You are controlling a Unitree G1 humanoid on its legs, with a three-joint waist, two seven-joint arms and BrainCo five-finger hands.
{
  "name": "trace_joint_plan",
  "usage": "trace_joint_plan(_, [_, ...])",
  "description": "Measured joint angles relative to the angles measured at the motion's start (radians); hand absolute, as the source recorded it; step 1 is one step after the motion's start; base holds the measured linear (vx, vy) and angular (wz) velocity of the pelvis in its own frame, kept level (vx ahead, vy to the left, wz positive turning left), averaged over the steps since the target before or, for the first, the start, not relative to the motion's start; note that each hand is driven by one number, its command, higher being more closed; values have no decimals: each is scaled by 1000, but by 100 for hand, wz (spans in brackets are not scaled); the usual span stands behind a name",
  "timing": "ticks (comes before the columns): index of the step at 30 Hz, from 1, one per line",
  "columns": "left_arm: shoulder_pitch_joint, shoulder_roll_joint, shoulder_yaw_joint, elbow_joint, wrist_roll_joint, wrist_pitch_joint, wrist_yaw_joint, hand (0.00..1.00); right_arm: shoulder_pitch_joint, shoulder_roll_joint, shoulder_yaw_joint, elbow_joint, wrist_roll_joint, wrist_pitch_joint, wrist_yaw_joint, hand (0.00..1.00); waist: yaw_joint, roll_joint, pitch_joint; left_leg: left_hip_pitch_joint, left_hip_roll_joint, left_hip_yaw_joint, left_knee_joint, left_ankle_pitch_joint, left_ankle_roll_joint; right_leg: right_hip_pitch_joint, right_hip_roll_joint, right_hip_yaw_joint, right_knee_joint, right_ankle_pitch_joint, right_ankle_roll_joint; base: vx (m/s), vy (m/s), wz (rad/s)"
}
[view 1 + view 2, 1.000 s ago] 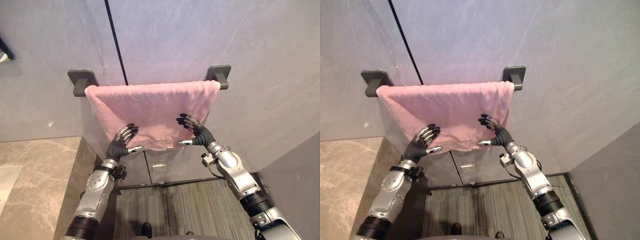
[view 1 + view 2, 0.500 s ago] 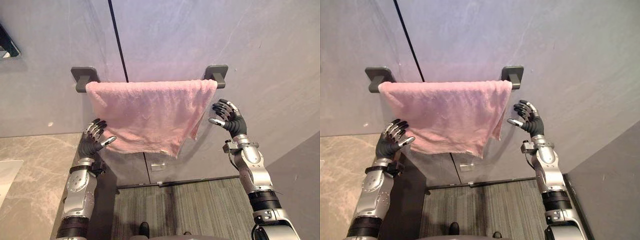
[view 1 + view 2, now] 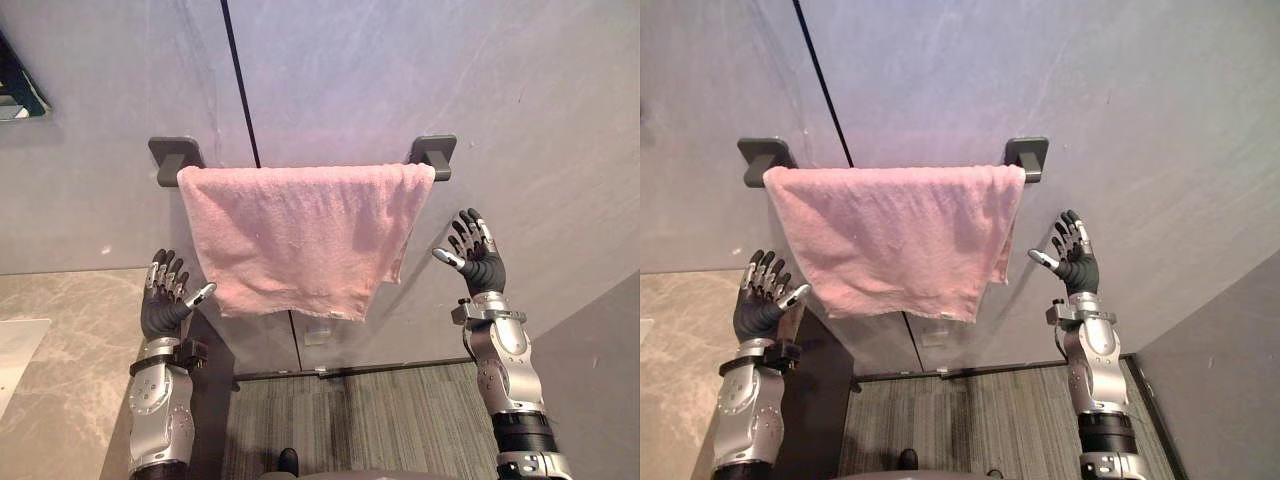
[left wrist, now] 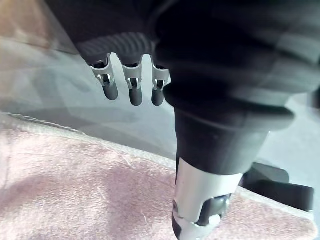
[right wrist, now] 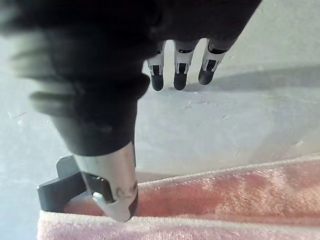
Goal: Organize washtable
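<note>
Running under the pink towel (image 3: 300, 240), nearest the camera, a grey striped floor (image 3: 350, 420) lies below the towel's lower hem. A marbled counter (image 3: 70, 340) sits below and to the left of the towel.

Next out, the left robot hand (image 3: 160, 310) is raised just left of the towel's lower left corner and is clear of the cloth. Its fingers are straight and spread, its thumb angles toward the towel, and it holds nothing. The right robot hand (image 3: 480, 262) is raised to the right of the towel's right edge, level with its lower half and also apart from the cloth. Its fingers are spread upward, its thumb points at the towel, and its grasp is empty. In each wrist view the fingers reach out straight, with the towel's nap past them.

Farther on, the towel hangs folded over a rail and covers nearly the whole span between two dark brackets. The left bracket (image 3: 172, 158) is just above the towel's upper left corner, and the right bracket (image 3: 432, 152) is just above its upper right corner. The hem is uneven, and the towel's right side hangs a little shorter than its middle.

Farthest back, a grey wall (image 3: 400, 70) rises behind the towel. A thin black seam (image 3: 240, 80) runs down the wall and passes behind the towel's left part.
</note>
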Motion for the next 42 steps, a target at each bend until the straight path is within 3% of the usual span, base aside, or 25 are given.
trace_joint_plan(4, [50, -7, 9, -10, 5, 0, -10, 0, 59, 1, -36, 0, -71, 2, -1, 0, 0, 0, 0, 2, -2, -9, 0, 0, 0, 6, -1, -8, 0, -1, 0, -21, -10, 6])
trace_joint_plan(13, [148, -5, -4, 23, 184, -1, -49, 0, 195, -35, -112, 31, -193, 1, 23, 0, -1, 3, 3, 12, -14, -26, 1, -1, 1, 28, -13, -32, 0, -11, 7, -1, -5, 8])
trace_joint_plan(26, [223, -19, -89, 401, 386, 8, -28, 0, 334, -21, -2, 394, -369, 1, 17, 0, -2, 11, 17, 32, -12, -17, -4, -8, -1, 44, -16, -30, 5, -21, 13, -3, -2, -1])
trace_joint_plan(35, [221, -27, -118, 699, 454, 43, 35, 0, 337, -9, 9, 638, -418, 7, -10, 0, 0, 10, 21, 61, -12, -1, -5, -25, -1, 53, -18, -11, 39, -51, 18, 0, -3, -2])
trace_joint_plan(42, [201, -36, -118, 807, 472, 45, 64, 0, 329, 2, 5, 727, -434, 26, -47, 0, 0, 10, 25, 80, -16, 3, -5, -28, 1, 67, -21, -7, 46, -59, 16, 4, -3, -2])
